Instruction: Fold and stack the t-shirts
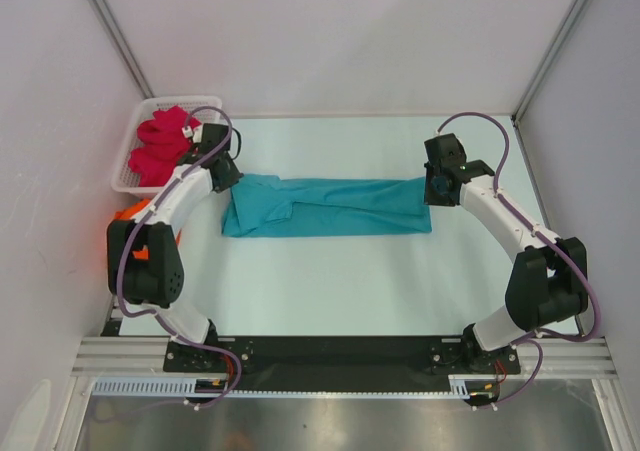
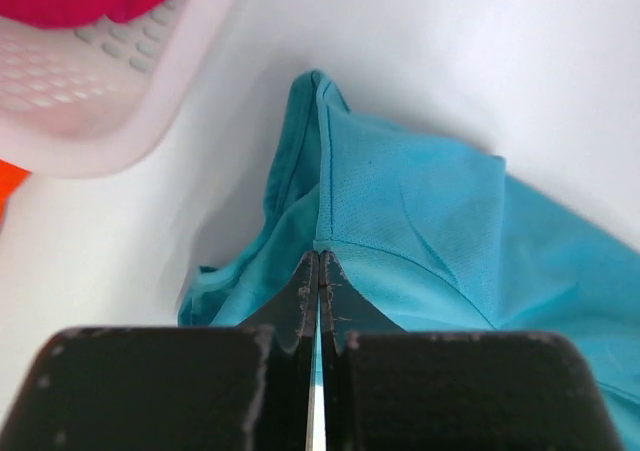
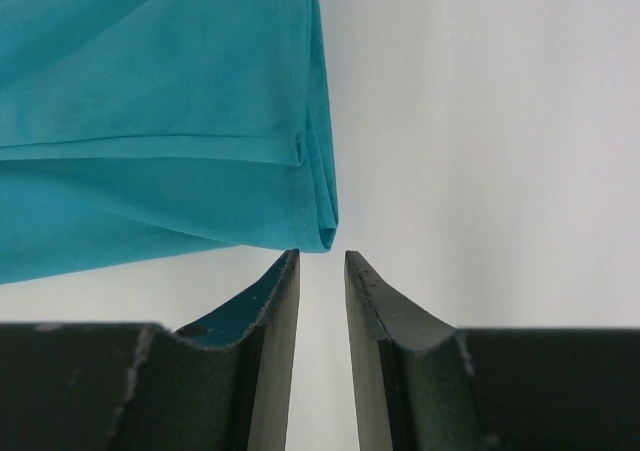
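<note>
We see only a sliver of the orange t-shirt (image 1: pixel 128 212), tucked behind the left arm at the left edge of the desk (image 1: pixel 330 281); its shape is hidden. The crimson-pink t-shirt (image 1: pixel 160 143) lies bunched in the white lattice basket (image 1: pixel 122 171), and we cannot read its folds. The teal t-shirt (image 1: pixel 325 206) lies mid-desk as a long folded band, its left end partly covered by the left claw (image 2: pixel 319 263), which is closed, pinching a raised ridge of that cloth. The right claw (image 3: pixel 322 261) stands parted and holds nothing, with the band's right corner just ahead of its tips. We count 3 t-shirts, 1 basket and 2 claws.
</note>
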`<state>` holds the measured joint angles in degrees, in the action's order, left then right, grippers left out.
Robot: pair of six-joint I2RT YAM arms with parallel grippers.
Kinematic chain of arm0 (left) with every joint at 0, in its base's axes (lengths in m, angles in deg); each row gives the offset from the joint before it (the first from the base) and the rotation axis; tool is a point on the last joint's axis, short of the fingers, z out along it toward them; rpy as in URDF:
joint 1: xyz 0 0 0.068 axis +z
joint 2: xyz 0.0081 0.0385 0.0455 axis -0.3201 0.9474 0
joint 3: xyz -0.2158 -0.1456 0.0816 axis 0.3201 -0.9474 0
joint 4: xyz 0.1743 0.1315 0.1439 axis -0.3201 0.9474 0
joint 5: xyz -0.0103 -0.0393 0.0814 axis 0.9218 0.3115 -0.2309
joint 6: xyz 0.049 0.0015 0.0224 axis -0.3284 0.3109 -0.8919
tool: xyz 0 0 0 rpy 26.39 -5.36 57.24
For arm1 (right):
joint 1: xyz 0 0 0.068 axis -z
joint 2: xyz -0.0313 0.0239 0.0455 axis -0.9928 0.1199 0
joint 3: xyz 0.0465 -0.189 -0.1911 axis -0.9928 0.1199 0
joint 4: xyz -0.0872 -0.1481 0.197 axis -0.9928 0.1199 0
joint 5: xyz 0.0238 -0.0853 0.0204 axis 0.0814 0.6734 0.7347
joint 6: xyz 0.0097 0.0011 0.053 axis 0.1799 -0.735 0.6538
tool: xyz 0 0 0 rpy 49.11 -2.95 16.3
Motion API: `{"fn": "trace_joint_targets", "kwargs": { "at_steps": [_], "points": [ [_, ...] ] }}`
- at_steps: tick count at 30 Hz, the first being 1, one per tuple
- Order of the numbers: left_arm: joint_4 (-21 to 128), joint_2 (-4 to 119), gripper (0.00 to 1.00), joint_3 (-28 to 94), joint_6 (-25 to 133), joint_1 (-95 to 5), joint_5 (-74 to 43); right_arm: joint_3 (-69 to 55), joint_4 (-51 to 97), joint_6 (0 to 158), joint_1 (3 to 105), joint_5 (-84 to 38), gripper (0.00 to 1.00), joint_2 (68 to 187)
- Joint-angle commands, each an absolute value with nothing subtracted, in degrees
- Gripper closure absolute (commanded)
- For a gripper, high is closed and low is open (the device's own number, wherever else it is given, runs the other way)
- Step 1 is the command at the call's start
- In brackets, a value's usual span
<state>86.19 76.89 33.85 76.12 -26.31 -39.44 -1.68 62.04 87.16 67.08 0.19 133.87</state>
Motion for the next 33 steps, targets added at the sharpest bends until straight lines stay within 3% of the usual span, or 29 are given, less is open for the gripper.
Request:
{"fn": "trace_joint_targets", "kwargs": {
  "at_steps": [1, 11, 14, 15, 16, 17, 20, 21, 25, 33],
  "points": [
    [87.8, 77.9, 1.0, 37.5, 74.5, -24.7, -40.1, -2.1, 62.2, 86.8, 67.2, 1.0, 0.7, 132.4],
    [87.9, 81.8, 0.97, 38.6, 74.3, -23.9, -38.5, -2.0, 62.3, 86.5, 67.6, 1.0, 0.69, 132.4],
    [87.9, 82.1, 0.84, 38.7, 74.0, -23.9, -37.4, -2.1, 62.3, 86.5, 67.6, 1.0, 0.69, 132.5],
    [88.0, 82.0, 0.66, 38.5, 73.8, -23.9, -37.2, -2.1, 62.3, 86.6, 67.6, 1.0, 0.69, 132.5],
    [87.9, 81.8, 0.56, 38.3, 73.5, -23.9, -37.1, -2.0, 62.2, 86.5, 67.7, 1.1, 0.69, 132.7],
    [88.0, 81.2, 0.36, 38.2, 73.4, -23.9, -36.9, -2.0, 62.1, 86.5, 67.8, 1.0, 0.68, 132.9],
    [88.3, 79.2, 0.11, 37.6, 73.1, -23.9, -37.0, -1.9, 61.9, 86.7, 67.7, 0.6, 0.65, 133.8],
    [88.6, 78.5, 0.08, 37.5, 73.0, -23.9, -37.2, -2.0, 61.6, 86.8, 67.6, 0.5, 0.63, 133.9],
    [89.4, 73.6, 0.0, 35.6, 72.4, -23.8, -37.3, -2.9, 60.4, 86.9, 67.1, -0.6, 0.6, 135.9],
    [87.2, 67.5, 0.0, 26.4, 72.4, -23.9, -34.4, -11.2, 58.9, 86.5, 65.3, -1.3, 0.57, 148.6]
  ]
}}
